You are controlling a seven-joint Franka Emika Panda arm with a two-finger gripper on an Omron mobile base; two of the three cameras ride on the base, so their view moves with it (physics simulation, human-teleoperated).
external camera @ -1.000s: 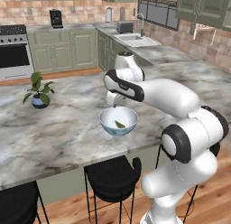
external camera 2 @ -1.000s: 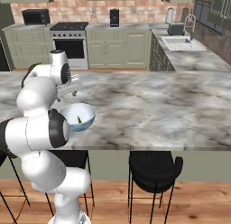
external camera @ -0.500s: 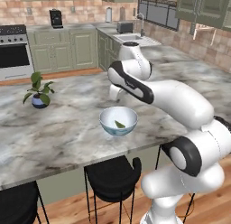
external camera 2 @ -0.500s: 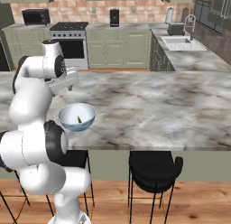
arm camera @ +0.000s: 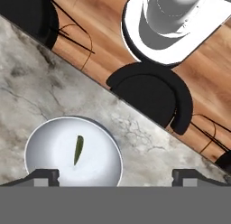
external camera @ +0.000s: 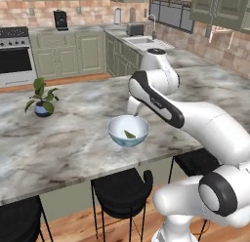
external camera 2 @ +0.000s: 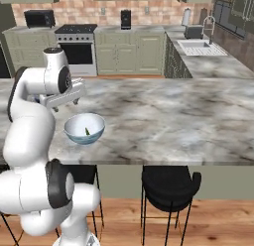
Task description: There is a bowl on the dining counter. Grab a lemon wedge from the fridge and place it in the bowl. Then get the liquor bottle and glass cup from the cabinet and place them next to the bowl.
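With the lemon wedge [arm camera: 78, 150] seen lying in the bowl [arm camera: 49, 142] at lower left and the gripper [arm camera: 115, 177] spread apart and empty, the first step is judged done, and fetching from the cabinet is called for.

Even, soft light fills the rendered kitchen — bright throughout, with no single source visible. The bowl [external camera: 128, 131] casts only a faint, diffuse shadow on the marble counter [external camera: 63, 143], and the stools [external camera 2: 168, 183] sit darkest, under its overhang. There is no harsh glare; the white arm [external camera: 195, 119] carries mild shading. The base views look slightly soft and low in detail — the hand view is crisper, without edge distortion.
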